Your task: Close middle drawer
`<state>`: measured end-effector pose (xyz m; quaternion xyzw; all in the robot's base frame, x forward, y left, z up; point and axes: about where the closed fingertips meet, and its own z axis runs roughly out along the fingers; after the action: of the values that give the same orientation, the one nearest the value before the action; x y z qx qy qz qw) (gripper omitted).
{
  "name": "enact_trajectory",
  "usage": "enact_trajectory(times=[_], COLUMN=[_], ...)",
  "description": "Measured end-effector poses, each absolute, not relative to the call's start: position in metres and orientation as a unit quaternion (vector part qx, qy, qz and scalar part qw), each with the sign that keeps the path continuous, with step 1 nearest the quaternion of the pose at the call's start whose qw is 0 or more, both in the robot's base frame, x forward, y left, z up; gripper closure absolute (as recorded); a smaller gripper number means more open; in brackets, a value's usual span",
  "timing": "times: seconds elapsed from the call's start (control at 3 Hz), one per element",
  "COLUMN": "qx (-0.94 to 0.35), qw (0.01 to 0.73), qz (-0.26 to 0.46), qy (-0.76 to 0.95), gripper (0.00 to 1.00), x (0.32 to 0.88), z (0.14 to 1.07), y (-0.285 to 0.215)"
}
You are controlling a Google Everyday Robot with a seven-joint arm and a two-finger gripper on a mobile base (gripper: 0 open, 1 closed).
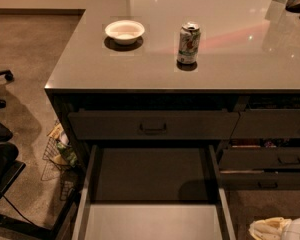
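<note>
The middle drawer (152,219) is pulled far out toward me below the countertop. Its pale grey floor and dark side walls show, and its front panel is cut off by the bottom edge of the view. My gripper (277,229) is a pale shape at the bottom right corner. It is to the right of the drawer's right side wall (225,209) and apart from it, mostly out of the picture.
The closed top drawer front (152,125) with a small pull handle sits above the open drawer. Narrower drawers (270,159) stand to the right. A white bowl (124,31) and a drink can (189,44) are on the countertop (90,69). A wire basket (57,151) and chair parts (2,169) are on the left floor.
</note>
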<state>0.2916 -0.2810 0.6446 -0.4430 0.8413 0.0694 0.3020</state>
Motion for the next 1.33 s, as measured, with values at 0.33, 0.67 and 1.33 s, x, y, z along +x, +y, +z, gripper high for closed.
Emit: enact_trajectory(times=[0.33,0.67,1.33], qx=[-0.416,-0.395,-0.388], qw=[0.294,0.3,0.336], qz=[0.104,0.139,0.228], qy=[0.854,0.857,0.827], gripper=[1.0,1.0,1.0], x=[0.266,0.233,0.199], z=[0.591,0.542,0.441], y=[-0.288,-0.297,-0.302])
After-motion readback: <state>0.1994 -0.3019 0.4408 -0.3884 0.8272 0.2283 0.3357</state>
